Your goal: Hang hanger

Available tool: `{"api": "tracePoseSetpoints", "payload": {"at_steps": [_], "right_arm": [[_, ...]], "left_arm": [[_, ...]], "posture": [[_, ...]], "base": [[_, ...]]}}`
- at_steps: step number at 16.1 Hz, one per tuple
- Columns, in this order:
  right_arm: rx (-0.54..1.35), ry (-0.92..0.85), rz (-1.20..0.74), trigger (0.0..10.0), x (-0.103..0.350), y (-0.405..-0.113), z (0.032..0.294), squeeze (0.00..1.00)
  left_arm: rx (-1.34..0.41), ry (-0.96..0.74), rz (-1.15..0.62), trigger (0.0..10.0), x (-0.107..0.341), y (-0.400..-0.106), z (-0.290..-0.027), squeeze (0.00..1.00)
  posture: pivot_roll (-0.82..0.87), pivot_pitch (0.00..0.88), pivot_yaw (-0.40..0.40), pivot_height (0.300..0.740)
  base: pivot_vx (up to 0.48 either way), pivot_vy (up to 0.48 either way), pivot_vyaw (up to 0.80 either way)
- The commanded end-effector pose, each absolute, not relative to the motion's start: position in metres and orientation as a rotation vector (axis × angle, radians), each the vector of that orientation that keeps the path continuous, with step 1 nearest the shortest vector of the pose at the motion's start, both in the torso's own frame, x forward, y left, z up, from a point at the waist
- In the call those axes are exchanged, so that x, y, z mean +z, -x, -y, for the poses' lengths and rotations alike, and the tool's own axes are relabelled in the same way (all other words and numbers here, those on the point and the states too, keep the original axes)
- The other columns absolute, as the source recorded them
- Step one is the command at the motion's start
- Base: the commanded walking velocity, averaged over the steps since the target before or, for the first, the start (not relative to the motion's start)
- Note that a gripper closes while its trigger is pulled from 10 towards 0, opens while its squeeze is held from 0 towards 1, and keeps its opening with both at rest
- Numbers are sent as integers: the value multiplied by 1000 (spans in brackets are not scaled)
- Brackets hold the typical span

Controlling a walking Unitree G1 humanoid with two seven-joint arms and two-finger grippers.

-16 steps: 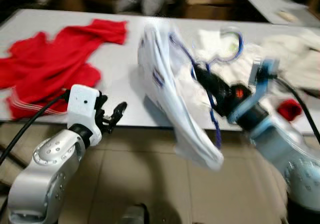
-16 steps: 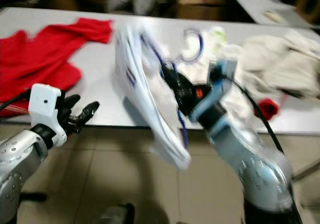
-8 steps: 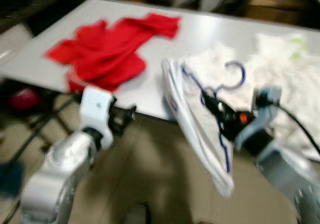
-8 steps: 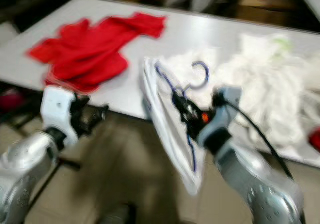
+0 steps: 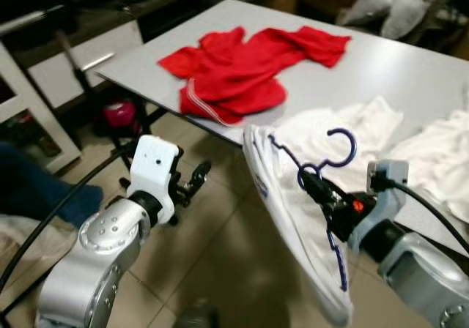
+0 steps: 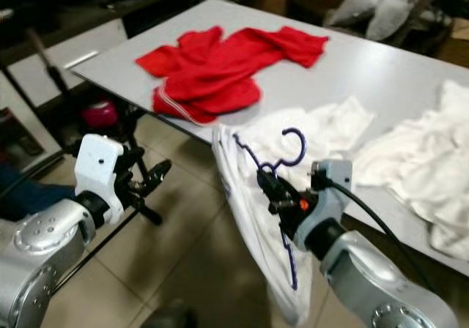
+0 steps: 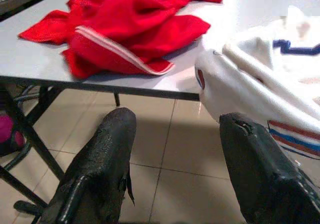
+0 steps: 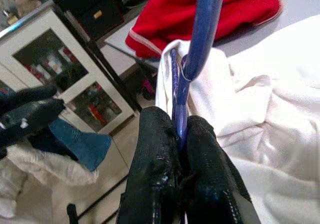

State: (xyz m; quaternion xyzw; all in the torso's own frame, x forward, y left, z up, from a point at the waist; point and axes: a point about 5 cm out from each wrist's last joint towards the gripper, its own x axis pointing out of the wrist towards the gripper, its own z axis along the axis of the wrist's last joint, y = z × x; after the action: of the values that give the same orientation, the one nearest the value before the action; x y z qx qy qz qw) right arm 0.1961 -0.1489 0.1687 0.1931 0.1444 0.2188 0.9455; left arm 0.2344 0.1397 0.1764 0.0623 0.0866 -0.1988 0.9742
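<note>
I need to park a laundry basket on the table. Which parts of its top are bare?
The table is bare in a wide strip between the red garment and the white clothes, running to the far edge. The near edge is crowded: the right gripper holds the blue hanger with a white shirt there.

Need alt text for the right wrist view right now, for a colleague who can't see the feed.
The right pincer is shut on the neck of a blue hanger that carries a white garment. Behind them a red garment lies on a grey table, with a white glass-fronted cabinet on the floor beyond.
</note>
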Motion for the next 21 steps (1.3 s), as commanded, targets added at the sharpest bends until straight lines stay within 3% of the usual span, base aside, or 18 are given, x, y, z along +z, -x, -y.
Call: {"api": "tracePoseSetpoints", "payload": {"at_steps": [1, 13, 21], "right_arm": [[479, -383, -294, 10000, 169, -194, 144, 0], [489, -341, -316, 10000, 161, -191, 142, 0], [391, -240, -354, 10000, 147, -213, 146, 0]], "left_arm": [[-390, -140, -183, 10000, 174, -233, -142, 0], [-426, -157, -183, 10000, 172, -234, -137, 0], [-411, -159, -188, 10000, 166, -235, -136, 0]], "posture": [[26, 67, -2, 740], [25, 60, -7, 740], [37, 60, -16, 740]], "base": [[0, 0, 800], [0, 0, 800], [0, 0, 800]]}}
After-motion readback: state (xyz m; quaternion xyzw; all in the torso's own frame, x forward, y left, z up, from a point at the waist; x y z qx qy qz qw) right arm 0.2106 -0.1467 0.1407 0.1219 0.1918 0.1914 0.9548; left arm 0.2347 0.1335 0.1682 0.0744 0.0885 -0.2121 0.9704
